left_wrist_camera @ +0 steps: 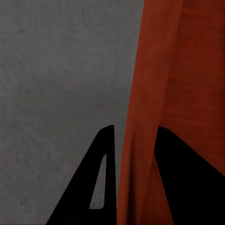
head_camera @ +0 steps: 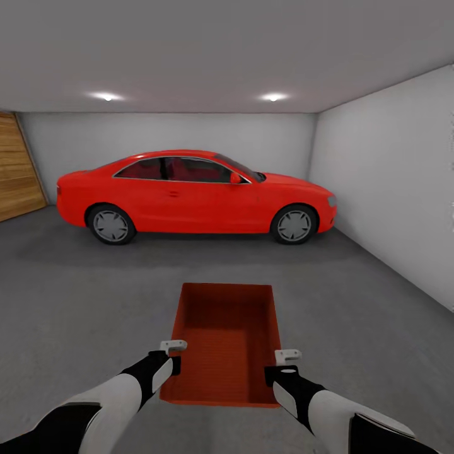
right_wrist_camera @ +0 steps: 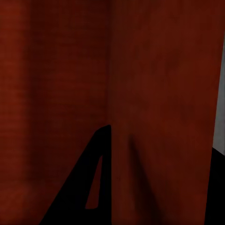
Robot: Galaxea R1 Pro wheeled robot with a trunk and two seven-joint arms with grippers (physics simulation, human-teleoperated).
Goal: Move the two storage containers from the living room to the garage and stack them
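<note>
I am in the garage. One orange-red storage container [head_camera: 227,340] lies open-topped in front of me over the dark grey concrete floor [head_camera: 75,302]; whether it touches the floor I cannot tell. My left gripper [head_camera: 173,356] is shut on its left long wall, and my right gripper [head_camera: 284,367] on its right long wall. In the left wrist view the left gripper [left_wrist_camera: 136,127] has its black fingers either side of the ribbed wall [left_wrist_camera: 150,93]. The right wrist view shows the right gripper [right_wrist_camera: 164,140] clamped on the other wall [right_wrist_camera: 154,70], with the bin's inside beside it.
A red car [head_camera: 189,192] stands side-on across the back of the garage. A wooden plank door [head_camera: 16,167] is at the far left, and a grey-white wall [head_camera: 391,189] runs along the right. Open concrete lies between the container and the car.
</note>
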